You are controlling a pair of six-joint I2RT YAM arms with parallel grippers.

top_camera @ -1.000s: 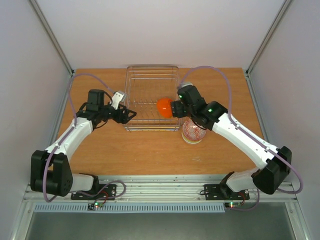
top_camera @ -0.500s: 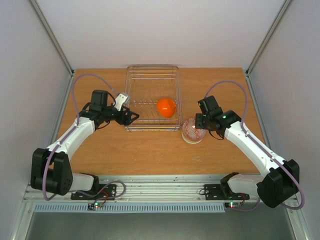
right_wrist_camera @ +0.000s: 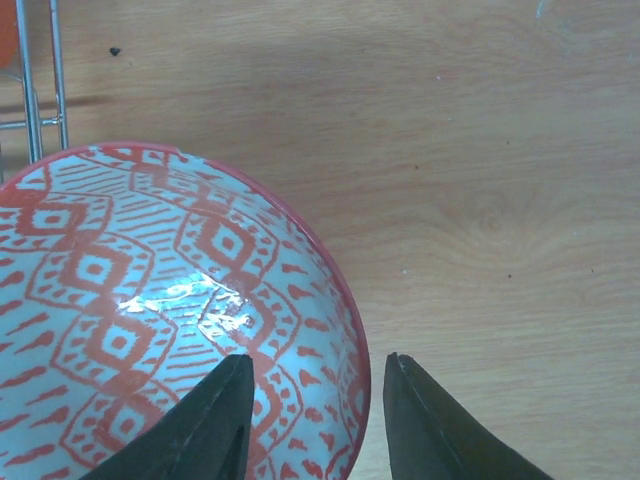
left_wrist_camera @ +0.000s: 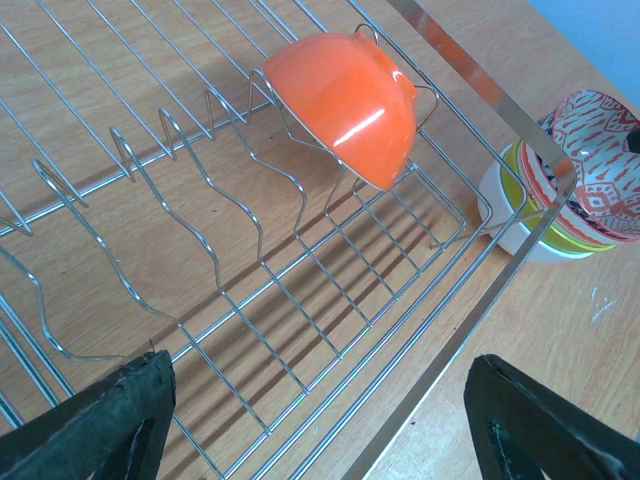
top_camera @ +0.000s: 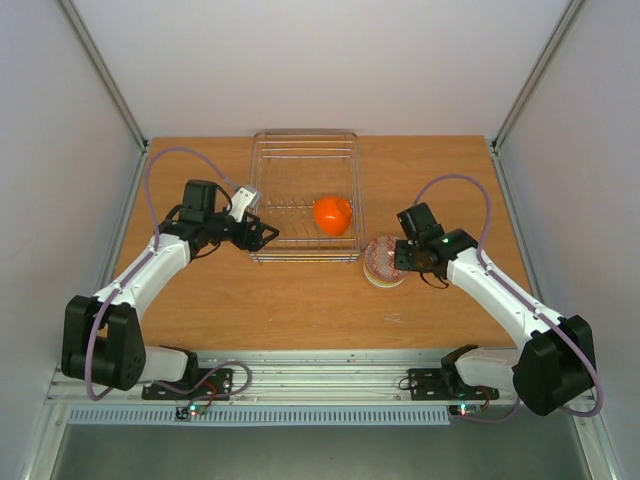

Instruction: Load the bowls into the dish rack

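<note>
The orange bowl [top_camera: 332, 214] leans on its side against prongs inside the silvery wire dish rack [top_camera: 305, 258]; it also shows in the left wrist view [left_wrist_camera: 345, 105] with the rack [left_wrist_camera: 400, 330]. A stack of bowls [top_camera: 383, 262] stands just right of the rack's front right corner. The stack has a red-and-white patterned bowl [right_wrist_camera: 150, 300] on top, a lime green bowl [left_wrist_camera: 548, 225] under it and a white-sided bowl at the bottom. My right gripper [right_wrist_camera: 316, 360] is open, one finger over the top bowl's inside and one outside its rim. My left gripper [left_wrist_camera: 318, 362] is open at the rack's front left rim.
The rack has a row of bent wire prongs [left_wrist_camera: 180, 190] left of the orange bowl. Bare wooden table [top_camera: 300, 300] lies in front of the rack. White walls and metal posts enclose the table on three sides.
My right gripper has let go of the orange bowl in the rack, drawn back to the right and come down over the stack. My left gripper has shifted slightly.
</note>
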